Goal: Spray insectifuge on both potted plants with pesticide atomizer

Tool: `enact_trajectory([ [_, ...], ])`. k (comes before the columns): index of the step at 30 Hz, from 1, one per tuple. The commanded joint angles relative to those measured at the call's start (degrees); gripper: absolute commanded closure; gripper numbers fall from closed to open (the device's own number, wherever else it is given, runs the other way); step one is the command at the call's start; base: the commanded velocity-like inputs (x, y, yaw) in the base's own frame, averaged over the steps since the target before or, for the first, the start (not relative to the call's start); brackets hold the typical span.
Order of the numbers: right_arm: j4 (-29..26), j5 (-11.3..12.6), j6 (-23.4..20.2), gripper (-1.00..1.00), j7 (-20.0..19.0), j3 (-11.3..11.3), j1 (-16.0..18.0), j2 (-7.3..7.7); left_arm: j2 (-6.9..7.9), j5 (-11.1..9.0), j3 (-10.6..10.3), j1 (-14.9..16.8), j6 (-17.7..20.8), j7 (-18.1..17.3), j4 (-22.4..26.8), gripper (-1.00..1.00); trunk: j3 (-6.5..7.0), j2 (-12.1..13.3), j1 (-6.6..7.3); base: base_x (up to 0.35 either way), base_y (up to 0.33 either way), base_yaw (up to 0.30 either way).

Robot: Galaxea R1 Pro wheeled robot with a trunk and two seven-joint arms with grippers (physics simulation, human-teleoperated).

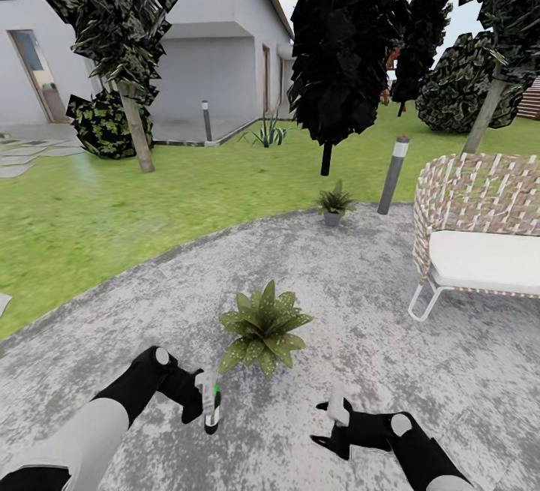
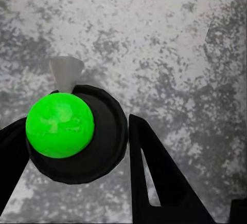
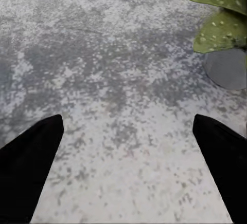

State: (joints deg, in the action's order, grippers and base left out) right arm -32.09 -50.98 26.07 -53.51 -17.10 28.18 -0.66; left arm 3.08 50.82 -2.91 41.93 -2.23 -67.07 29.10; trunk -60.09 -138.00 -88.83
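The pesticide atomizer (image 1: 212,403) hangs upright just above the stone patio, with my left gripper (image 1: 204,404) shut on it. In the left wrist view it appears end-on as a bright green round part on a dark disc (image 2: 60,125), held between the black fingers (image 2: 154,175). One potted plant (image 1: 264,327), with speckled leaves, stands close ahead and a little right of the atomizer. The second potted plant (image 1: 334,203) sits at the patio's far edge. My right gripper (image 1: 322,423) hovers low and open over the patio, and its wrist view catches the near plant's leaves (image 3: 218,8) and grey pot (image 3: 229,67).
The round grey stone patio (image 1: 360,303) is ringed by lawn (image 1: 112,199). A wicker sofa with a white cushion (image 1: 480,236) stands at the right. A grey bollard lamp (image 1: 394,175) rises beside the far plant. Dark trees (image 1: 341,49) and a house (image 1: 217,49) lie beyond.
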Motion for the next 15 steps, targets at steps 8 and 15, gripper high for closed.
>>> enact_trajectory([
  [8, -0.14, -0.34, 0.21, 1.0, -1.24, -0.28, 0.68, -3.09, -0.57, 1.01, -2.45, -0.3, -0.93, 0.17, -1.55, 1.0, -0.05, -0.02, 0.01, 0.0, 0.0, 0.0],
  [15, -0.16, -0.35, 0.24, 1.0, -3.63, -0.21, 1.11, -5.3, -1.22, 0.94, -3.62, -0.82, -1.02, 0.27, -1.71, 1.0, -0.05, -0.02, 0.01, 0.0, 0.0, 0.0],
])
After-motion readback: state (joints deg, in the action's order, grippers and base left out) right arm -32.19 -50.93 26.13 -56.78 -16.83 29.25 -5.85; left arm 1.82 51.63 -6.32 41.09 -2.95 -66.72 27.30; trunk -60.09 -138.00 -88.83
